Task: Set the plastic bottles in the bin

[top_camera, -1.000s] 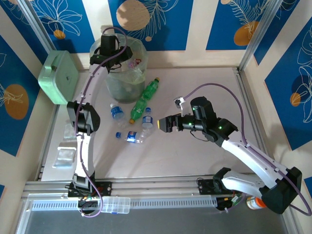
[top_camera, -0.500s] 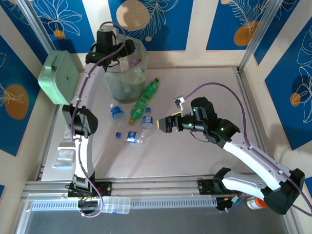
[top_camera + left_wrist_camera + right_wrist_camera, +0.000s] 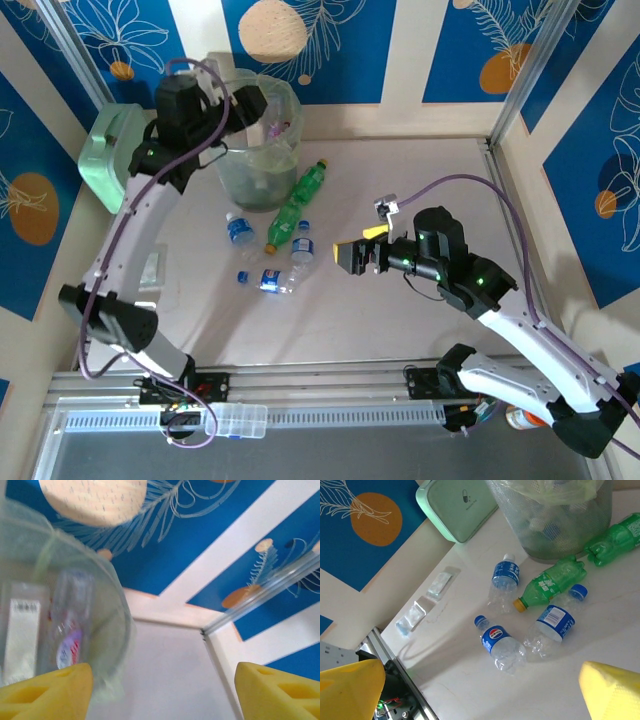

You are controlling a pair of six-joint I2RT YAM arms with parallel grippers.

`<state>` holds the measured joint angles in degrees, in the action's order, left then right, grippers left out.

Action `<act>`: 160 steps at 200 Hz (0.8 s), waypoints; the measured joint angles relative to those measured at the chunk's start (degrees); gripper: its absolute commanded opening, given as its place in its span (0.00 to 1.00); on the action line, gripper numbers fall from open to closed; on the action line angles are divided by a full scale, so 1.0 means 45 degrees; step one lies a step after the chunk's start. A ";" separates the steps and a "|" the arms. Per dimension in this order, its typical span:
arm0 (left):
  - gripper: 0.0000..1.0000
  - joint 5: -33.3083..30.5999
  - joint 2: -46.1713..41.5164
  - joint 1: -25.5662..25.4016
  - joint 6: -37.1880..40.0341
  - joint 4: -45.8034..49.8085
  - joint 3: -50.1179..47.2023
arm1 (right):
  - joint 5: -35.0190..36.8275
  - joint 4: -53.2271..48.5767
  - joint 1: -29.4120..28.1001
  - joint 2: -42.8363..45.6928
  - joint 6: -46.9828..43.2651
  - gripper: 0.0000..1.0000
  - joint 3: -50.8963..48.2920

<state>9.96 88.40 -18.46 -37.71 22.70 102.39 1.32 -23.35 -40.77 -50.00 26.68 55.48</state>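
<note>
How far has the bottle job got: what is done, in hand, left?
Done: several bottles lie inside the bin, seen through its wall. In hand: nothing; the left gripper is open beside the bin's rim, the right gripper open above the table. Left: two green bottles and three clear blue-capped bottles on the table.

The bin (image 3: pixel 114 611) is blurred and cut off left; its bottle (image 3: pixel 70 622) smeared.

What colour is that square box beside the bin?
The box is mint green; right wrist view.
</note>
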 measured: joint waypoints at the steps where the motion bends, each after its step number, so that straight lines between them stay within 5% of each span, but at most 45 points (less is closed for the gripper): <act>1: 0.74 0.0000 -0.0092 -0.0044 -0.0083 -0.0010 -0.0141 | 0.0000 -0.0005 0.0000 0.0000 0.0005 1.00 -0.0005; 65: 0.78 0.0209 -0.3449 -0.0903 -0.1185 0.0782 -0.4498 | -0.0005 -0.0092 -0.0034 -0.0393 0.0525 0.99 -0.0019; 160: 0.80 -0.0068 -0.5314 -0.0865 0.0631 0.1258 -0.8587 | 0.0112 -0.0991 0.0996 -0.4430 0.1443 0.97 0.0855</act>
<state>9.65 64.49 -22.35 -34.87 28.36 63.75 1.83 -27.81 -36.29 -69.93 33.17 59.33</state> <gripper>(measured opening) 0.795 0.974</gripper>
